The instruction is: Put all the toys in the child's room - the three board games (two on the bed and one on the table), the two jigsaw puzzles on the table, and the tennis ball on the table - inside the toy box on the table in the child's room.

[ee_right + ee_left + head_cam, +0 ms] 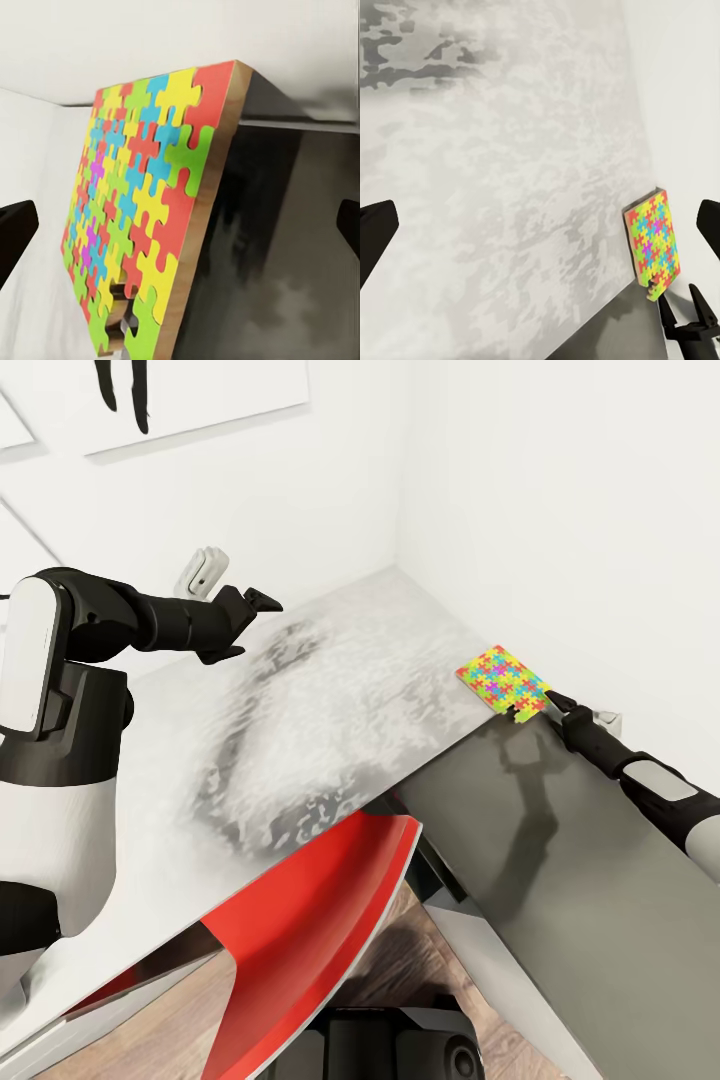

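Note:
One jigsaw puzzle [500, 680], a thin square of bright interlocking pieces on a wood backing, lies tilted at the far right end of the pale grey table [330, 700], close to the white wall. My right gripper [533, 707] is at the puzzle's near edge, open; in the right wrist view the puzzle [142, 217] lies between the spread fingers, untouched. Over the table's left part my left gripper [260, 628] hovers, open and empty. From the left wrist the puzzle [655, 244] and the right gripper [688, 315] show at the table's end.
A lower dark grey top [580, 890] adjoins the table's right end, under my right arm. A red chair [320, 920] is tucked under the table's front edge over wood-plank floor. A small white part sticks out at my left wrist.

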You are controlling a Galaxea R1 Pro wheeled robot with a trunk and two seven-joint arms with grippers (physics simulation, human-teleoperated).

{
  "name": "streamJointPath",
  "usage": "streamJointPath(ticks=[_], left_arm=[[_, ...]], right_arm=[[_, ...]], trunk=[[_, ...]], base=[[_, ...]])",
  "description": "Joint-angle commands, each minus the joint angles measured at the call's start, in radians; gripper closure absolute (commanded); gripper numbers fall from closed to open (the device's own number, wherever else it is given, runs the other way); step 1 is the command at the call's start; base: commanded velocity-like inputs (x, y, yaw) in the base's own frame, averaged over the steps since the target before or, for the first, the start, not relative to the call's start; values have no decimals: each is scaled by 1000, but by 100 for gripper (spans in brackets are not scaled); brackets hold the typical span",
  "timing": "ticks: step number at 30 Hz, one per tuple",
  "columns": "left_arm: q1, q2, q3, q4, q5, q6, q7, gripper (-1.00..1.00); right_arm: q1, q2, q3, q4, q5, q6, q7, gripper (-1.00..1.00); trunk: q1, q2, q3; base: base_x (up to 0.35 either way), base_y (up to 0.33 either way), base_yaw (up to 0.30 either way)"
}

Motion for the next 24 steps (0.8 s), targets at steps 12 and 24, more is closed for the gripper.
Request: streamJointPath(ticks=[12, 24], left_arm=[[-1, 0, -1, 0, 7, 4, 9, -100], [-1, 0, -1, 0, 7, 4, 9, -100]], right_arm=[[4, 0, 6, 2, -11, 5, 3, -100], [7, -3, 5, 5, -11, 7, 1, -100]], trunk=[[1, -2, -2], [1, -2, -2]], base=[[0, 0, 0], [0, 0, 0]])
